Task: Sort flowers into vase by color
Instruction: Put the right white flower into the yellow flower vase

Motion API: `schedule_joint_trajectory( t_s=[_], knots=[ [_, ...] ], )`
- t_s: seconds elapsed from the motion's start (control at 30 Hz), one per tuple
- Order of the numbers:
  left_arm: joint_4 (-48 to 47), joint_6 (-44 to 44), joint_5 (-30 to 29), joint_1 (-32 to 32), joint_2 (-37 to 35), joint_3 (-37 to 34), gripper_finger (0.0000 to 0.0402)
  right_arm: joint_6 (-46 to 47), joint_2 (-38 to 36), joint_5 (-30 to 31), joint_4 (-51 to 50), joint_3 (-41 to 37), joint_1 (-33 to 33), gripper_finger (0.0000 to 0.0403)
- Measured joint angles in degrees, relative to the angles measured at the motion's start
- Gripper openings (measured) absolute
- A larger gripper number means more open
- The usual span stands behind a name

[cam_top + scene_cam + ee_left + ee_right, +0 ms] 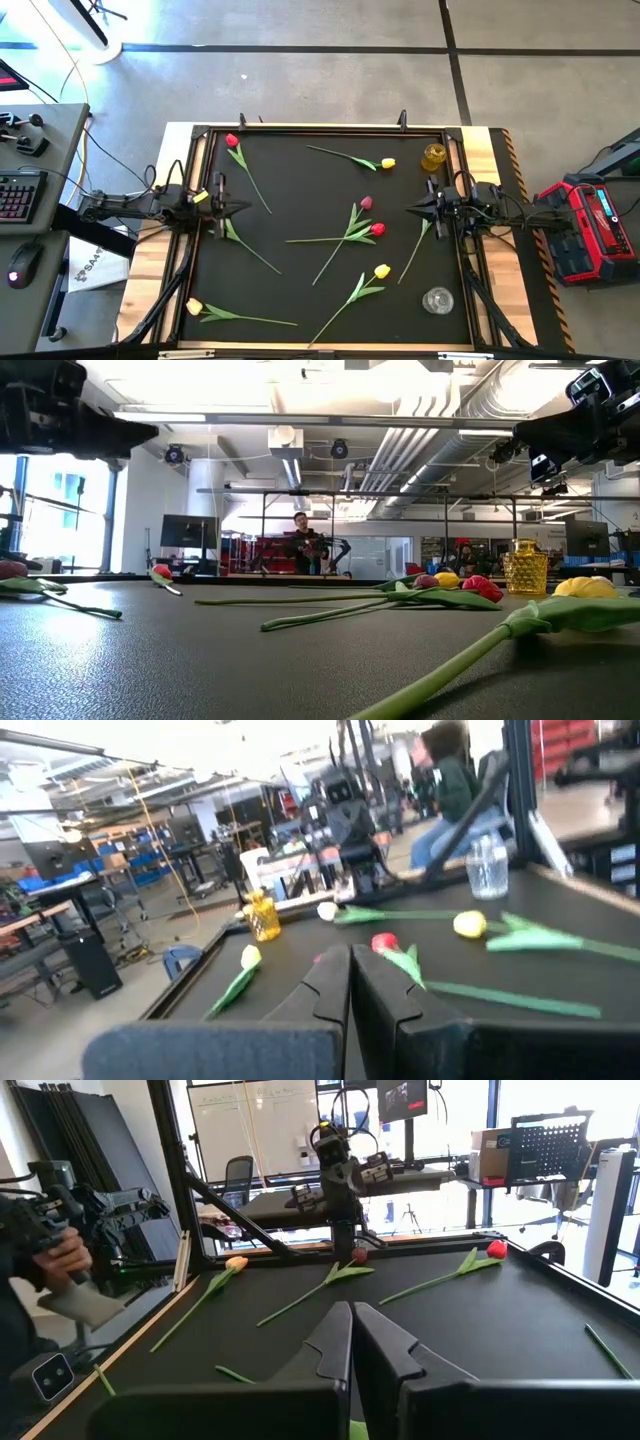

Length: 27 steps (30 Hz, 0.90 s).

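Observation:
Several tulips lie flat on the black mat [300,190]. A red one [232,140] lies far left and a yellow one [388,163] far right. A dark red one [366,203] and a red one [378,229] lie mid-mat. Another yellow one [382,271] and a cream one [194,307] lie nearer. An amber vase [434,157] stands upright far right and a clear vase [437,300] near right. My left gripper [245,208] [350,970] is shut at the mat's left edge. My right gripper [408,208] [352,1325] is shut at the right edge. Both hover level above the mat, holding nothing.
A black frame rail [330,130] borders the mat on the wooden table. A desk with keyboard [18,195] and mouse stands left, and a red device [590,225] right. A person's hand [60,1260] holds a device beyond the table's edge.

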Motion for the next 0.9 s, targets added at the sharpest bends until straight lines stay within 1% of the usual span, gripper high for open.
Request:
schedule_joint_trajectory(
  t_s=[0.07, 0.23, 0.27, 0.4, 0.5, 0.53, 0.6, 0.63, 0.67, 0.73, 0.8, 0.9],
  knots=[
    [0.98, -2.24, 0.0, 0.0, 0.02, 0.0, 0.0, -0.08, 0.02, 1.01, 0.67, 0.0, 0.0, 0.0],
    [4.49, -9.68, -0.02, -0.02, 0.02, 0.0, 0.0, -0.52, 0.0, 11.22, 6.39, 0.02, -0.02, 0.0],
    [4.87, -10.6, -0.02, -0.02, 0.02, 0.0, 0.0, 0.97, 0.02, 12.8, 8.39, 0.02, -0.02, 0.0],
    [5.93, -10.97, 0.0, 0.0, 0.02, 0.0, 0.0, 12.14, -0.02, 18.64, 15.81, 0.04, -0.02, 0.0],
    [5.9, -11.11, 0.07, 0.0, 0.02, 0.0, 0.0, 20.3, 0.0, 19.97, 19.1, 0.04, -0.02, 0.0],
    [5.87, -11.67, 0.07, 0.0, 0.14, 0.0, 0.0, 21.02, 0.0, 20.17, 20.38, 0.04, -0.03, 0.0],
    [5.8, -12.89, 0.12, 0.0, 0.62, 0.0, 0.0, 16.43, 0.0, 24.29, 21.87, 0.07, -0.28, 0.0],
    [5.77, -13.4, 0.13, 0.0, 0.86, 0.0, 0.0, 15.92, 0.02, 27.52, 21.36, 0.07, -0.4, 0.0],
    [5.92, -13.64, 0.13, 0.0, 1.25, 0.0, 0.0, 17.8, 0.22, 31.33, 19.71, 0.09, -0.41, 0.0],
    [5.81, -13.76, 0.15, 0.0, 2.24, 0.0, 0.0, 23.98, 0.97, 37.3, 14.05, 0.09, -0.51, 0.0],
    [5.91, -13.72, 0.14, 0.0, 3.3, 0.0, 0.0, 31.02, 2.01, 38.34, 7.34, 0.09, -1.08, 0.0],
    [6.08, -13.69, -0.72, 0.0, 5.28, 0.0, 0.0, 44.51, 4.46, 37.29, -1.19, 0.07, -2.22, 0.0]
  ],
)
